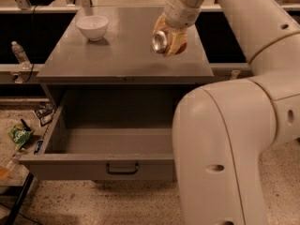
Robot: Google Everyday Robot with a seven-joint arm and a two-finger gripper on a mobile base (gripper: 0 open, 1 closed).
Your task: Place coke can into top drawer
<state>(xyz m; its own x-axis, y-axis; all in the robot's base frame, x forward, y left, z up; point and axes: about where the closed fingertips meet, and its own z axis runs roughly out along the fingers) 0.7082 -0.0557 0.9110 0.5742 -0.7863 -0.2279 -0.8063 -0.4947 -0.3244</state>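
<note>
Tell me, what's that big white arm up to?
The robot arm's gripper is shut on a coke can, holding it on its side in the air over the grey cabinet top. Below, the top drawer is pulled open, and the can is not yet in it. A white bowl sits on the cabinet top.

Tool [169, 41] over countertop [123, 56], top drawer [79, 166] open

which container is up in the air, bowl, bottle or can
The coke can, gripped by the gripper above the cabinet; bowl and bottle rest on surfaces.
</note>
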